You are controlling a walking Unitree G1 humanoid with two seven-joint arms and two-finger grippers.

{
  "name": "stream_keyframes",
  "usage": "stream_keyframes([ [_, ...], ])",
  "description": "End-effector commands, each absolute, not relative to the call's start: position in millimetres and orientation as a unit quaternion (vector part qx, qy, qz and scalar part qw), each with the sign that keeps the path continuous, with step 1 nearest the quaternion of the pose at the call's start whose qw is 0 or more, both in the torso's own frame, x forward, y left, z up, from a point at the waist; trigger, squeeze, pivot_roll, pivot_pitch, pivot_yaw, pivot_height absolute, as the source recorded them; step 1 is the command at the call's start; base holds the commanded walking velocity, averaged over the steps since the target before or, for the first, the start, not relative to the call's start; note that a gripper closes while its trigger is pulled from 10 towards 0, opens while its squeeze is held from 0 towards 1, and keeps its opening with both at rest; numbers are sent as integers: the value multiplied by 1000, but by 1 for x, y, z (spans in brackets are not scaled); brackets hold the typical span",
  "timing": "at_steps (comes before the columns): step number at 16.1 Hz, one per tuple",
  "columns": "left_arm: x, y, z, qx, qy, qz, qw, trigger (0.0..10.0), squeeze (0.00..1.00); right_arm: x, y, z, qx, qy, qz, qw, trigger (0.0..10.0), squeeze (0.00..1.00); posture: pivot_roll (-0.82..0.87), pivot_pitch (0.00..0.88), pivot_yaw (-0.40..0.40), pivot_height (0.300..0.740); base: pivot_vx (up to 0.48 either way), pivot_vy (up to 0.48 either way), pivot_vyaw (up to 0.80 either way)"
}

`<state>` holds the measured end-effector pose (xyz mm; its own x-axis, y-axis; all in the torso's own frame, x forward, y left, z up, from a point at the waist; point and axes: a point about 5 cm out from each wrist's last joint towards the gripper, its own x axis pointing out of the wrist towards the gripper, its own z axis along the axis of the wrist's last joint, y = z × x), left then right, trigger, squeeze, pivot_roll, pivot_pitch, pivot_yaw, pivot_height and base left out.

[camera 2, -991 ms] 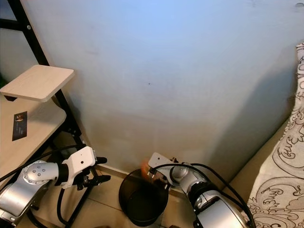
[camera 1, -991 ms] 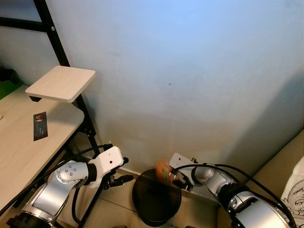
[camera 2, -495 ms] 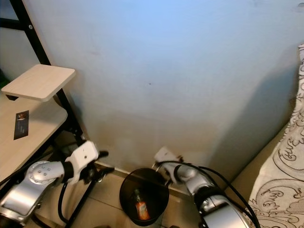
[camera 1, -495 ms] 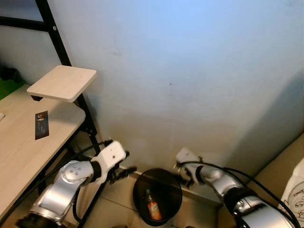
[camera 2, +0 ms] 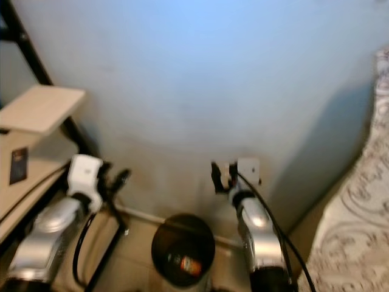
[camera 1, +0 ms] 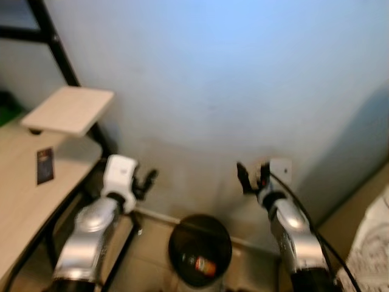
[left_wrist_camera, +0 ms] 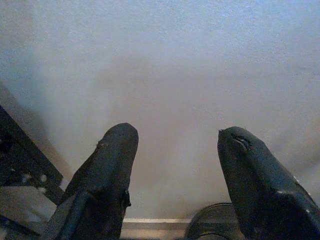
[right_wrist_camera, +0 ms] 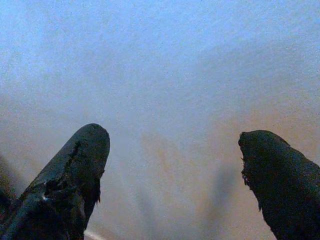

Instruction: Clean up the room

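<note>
Lying in round black bin (camera 1: 200, 249) — orange bottle (camera 1: 203, 265); left end effector (left_wrist_camera: 175, 165) & right end effector (right_wrist_camera: 172, 165) both spread.

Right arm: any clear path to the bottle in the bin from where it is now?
Probably yes. The right gripper is open and raised near the wall, above the black bin; the bottle lies at its open-topped bottom, though that's a deep downward reach.

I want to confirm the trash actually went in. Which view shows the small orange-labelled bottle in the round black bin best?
The left eye view: the small orange-labelled bottle lies at the bottom of the round black bin, though blurred. The right eye view gives it the same way. The left wrist view catches just the bin's rim; the right wrist view faces the wall.
</note>
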<state>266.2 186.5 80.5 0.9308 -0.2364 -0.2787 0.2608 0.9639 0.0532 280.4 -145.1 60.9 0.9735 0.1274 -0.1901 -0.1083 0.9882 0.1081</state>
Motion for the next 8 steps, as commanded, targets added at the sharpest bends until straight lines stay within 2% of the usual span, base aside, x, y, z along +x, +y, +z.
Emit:
stream_keyframes([
  [1, 265, 183, 87, 54, 124, -128, 983, 10000, 0, 275, -150, 63, 54, 108, 48, 992, 10000, 1000, 75, 0, 43, 740, 0, 0, -788],
  [3, 262, 180, 88, 67, 122, -126, 982, 10000, 0, 272, -158, 63, 77, 116, 29, 990, 10000, 1000, 98, 0, 28, 740, 0, 0, -716],
  [4, 261, 180, 88, 64, 123, -120, 983, 10000, 0, 271, -159, 64, 81, 115, 20, 990, 10000, 757, 94, 0, 28, 740, 0, 0, 0],
  [5, 260, 183, 88, 61, 128, -118, 983, 10000, 0, 271, -159, 74, 60, 93, 15, 994, 10000, 0, 103, 0, 25, 740, 0, 0, 0],
  [8, 259, 189, 91, 74, 129, -118, 982, 10000, 0, 270, -149, 87, 81, 71, 15, 994, 10000, 0, 88, 0, 46, 740, 0, 0, 0],
])
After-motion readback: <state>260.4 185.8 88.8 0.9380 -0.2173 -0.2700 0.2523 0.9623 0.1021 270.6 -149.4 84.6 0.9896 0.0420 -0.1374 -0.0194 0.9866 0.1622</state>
